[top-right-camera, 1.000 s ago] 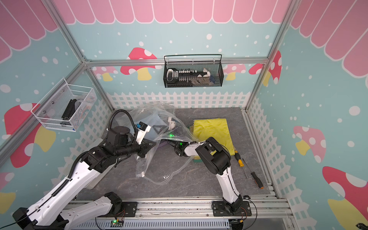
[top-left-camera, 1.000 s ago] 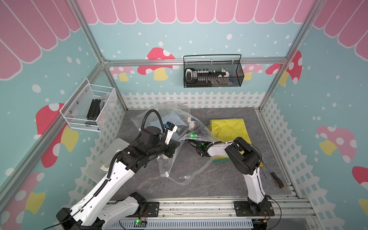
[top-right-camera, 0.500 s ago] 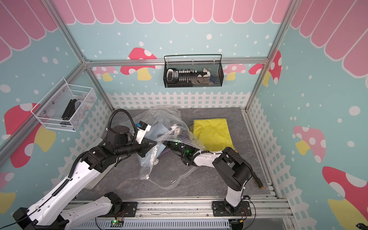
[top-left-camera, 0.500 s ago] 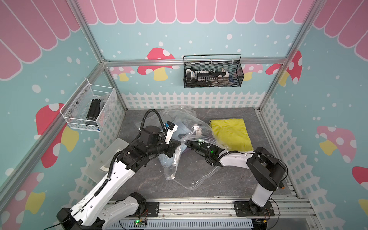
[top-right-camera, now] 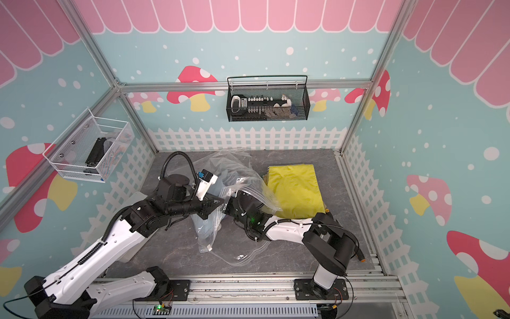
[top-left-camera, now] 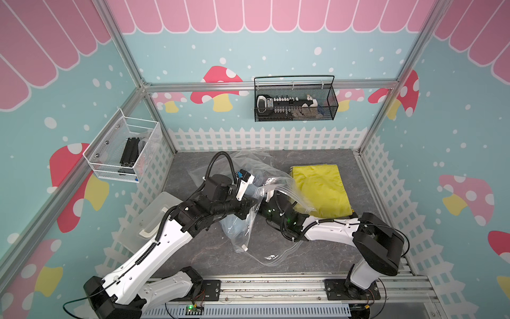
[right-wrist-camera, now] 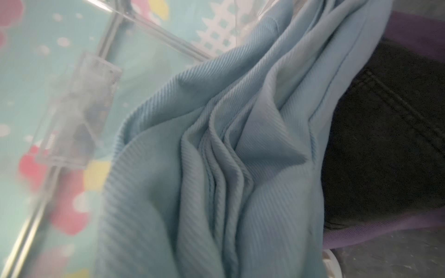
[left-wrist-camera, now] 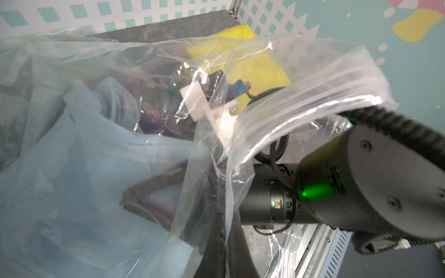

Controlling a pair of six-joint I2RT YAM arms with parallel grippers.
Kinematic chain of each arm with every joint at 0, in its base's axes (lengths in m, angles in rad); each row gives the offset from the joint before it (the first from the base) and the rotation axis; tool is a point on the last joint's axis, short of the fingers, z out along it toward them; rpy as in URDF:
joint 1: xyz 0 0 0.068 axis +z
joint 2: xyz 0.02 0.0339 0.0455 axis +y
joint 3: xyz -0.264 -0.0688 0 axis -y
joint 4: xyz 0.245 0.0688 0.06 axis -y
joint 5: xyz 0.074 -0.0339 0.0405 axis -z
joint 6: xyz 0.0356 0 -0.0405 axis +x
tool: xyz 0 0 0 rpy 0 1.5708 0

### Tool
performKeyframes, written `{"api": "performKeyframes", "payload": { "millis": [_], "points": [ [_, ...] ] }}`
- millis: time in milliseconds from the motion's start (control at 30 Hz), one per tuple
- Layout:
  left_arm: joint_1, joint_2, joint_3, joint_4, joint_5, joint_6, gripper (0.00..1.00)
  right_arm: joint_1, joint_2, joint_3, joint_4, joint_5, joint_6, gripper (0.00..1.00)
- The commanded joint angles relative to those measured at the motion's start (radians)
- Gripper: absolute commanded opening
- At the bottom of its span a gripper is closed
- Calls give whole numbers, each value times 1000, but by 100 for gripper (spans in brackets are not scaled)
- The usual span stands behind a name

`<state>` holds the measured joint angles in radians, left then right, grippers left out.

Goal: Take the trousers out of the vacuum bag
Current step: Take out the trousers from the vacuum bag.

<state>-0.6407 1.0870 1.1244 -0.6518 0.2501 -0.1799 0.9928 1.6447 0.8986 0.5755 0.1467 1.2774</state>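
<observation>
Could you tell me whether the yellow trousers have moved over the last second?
No. The yellow trousers lie in the same spot in front of the back fence.

vacuum bag (top-left-camera: 259,168): laid at the middle of the tabletop (top-left-camera: 207,254)
inside the bag: crumpled trousers (top-left-camera: 234,227) are contained
right of the bag: folded trousers (top-left-camera: 320,190) are laid flat, just beside it
left of the bag: a box (top-left-camera: 153,218) is set at the tabletop's edge

Glossy crinkly plastic vacuum bag (top-left-camera: 276,183) (matt ribbed cloth trousers (right-wrist-camera: 240,144))

Yellow trousers (top-left-camera: 320,187), ribbed light-blue trousers (right-wrist-camera: 192,168), clear vacuum bag (left-wrist-camera: 313,84), grey marbled tabletop (top-left-camera: 204,256)
</observation>
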Motion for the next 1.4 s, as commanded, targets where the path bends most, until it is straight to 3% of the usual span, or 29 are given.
{"api": "performKeyframes", "payload": {
  "millis": [0, 167, 367, 500, 567, 633, 700, 767, 800, 967, 1033, 1133, 1367],
  "points": [
    [-2, 15, 42, 17, -67, -20, 0, 60, -93, 0, -37, 60, -56, 0],
    [-4, 16, 35, 8, -76, -34, 0, 89, -193, -50, -114, 116, -80, 0],
    [-2, 10, 14, 16, -96, -75, 14, 118, -325, -131, -213, 180, -93, 0],
    [-6, 4, 2, 18, -37, -100, 43, 124, -420, -177, -277, 197, -101, 0],
    [-5, -20, -24, 18, -19, -110, 71, 123, -483, -188, -346, 206, -101, 0],
    [-5, -55, -53, 17, 5, -131, 89, 123, -536, -202, -405, 205, -100, 0],
    [-5, -108, -86, 20, 101, -140, 98, 123, -593, -225, -453, 205, -101, 0],
    [-5, -170, -123, 21, 233, -145, 99, 122, -653, -256, -505, 206, -90, 0],
    [-6, -201, -135, 16, 236, -160, 99, 123, -678, -266, -524, 206, -90, 0],
    [0, -373, -193, 3, 189, -197, 99, 122, -809, -334, -603, 195, -75, 0],
    [7, -401, -208, -9, 104, -221, 99, 123, -846, -354, -631, 197, -73, 0],
    [19, -351, -212, -48, -24, -260, 99, 123, -885, -384, -649, 195, -69, 0],
    [29, -59, -171, -63, -314, -338, 98, 122, -885, -400, -641, 164, -96, 0]
  ]
}}
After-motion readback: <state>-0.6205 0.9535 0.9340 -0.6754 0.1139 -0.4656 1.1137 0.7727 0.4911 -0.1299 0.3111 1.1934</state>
